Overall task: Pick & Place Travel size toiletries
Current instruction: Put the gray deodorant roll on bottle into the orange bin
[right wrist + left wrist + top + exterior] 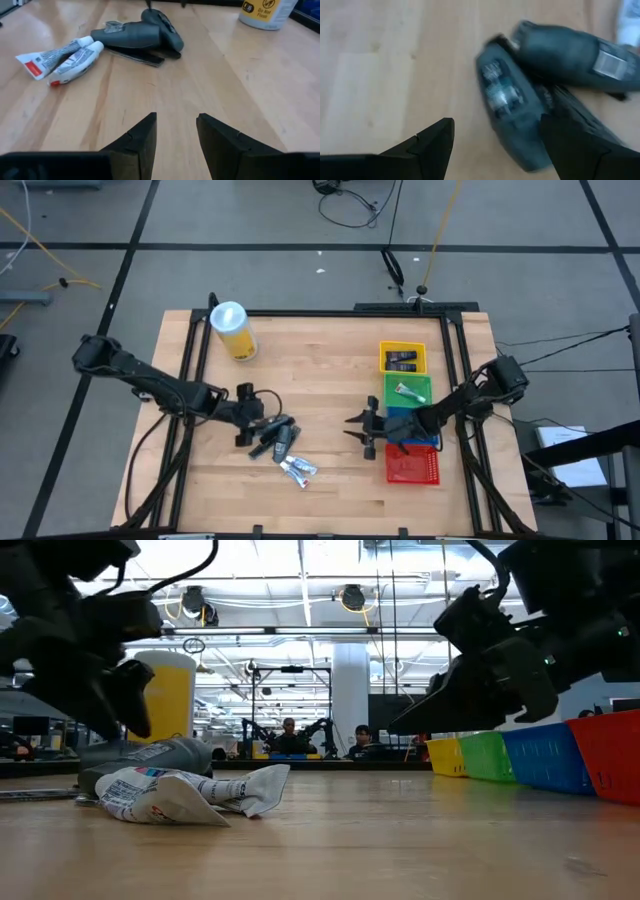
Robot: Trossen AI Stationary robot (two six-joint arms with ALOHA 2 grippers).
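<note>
A small pile of dark grey tubes and a flat dark pack (275, 438) lies on the wooden table, left of centre. Two white tubes (298, 470) lie just nearer the table's near edge and show up close in the low view (190, 795). My left gripper (246, 420) is open and low at the pile's left side. In its wrist view its fingers (497, 147) stand on either side of one dark tube (507, 100). My right gripper (360, 430) is open above bare table beside the trays, pointing toward the pile (142, 35).
A row of trays stands at the right: yellow (385, 348) with dark items, green (388, 380) with a white-green tube (410, 391), blue (432, 440), red (412, 470). A tall yellow canister (233, 330) stands near the far left. Bare wood lies between pile and trays.
</note>
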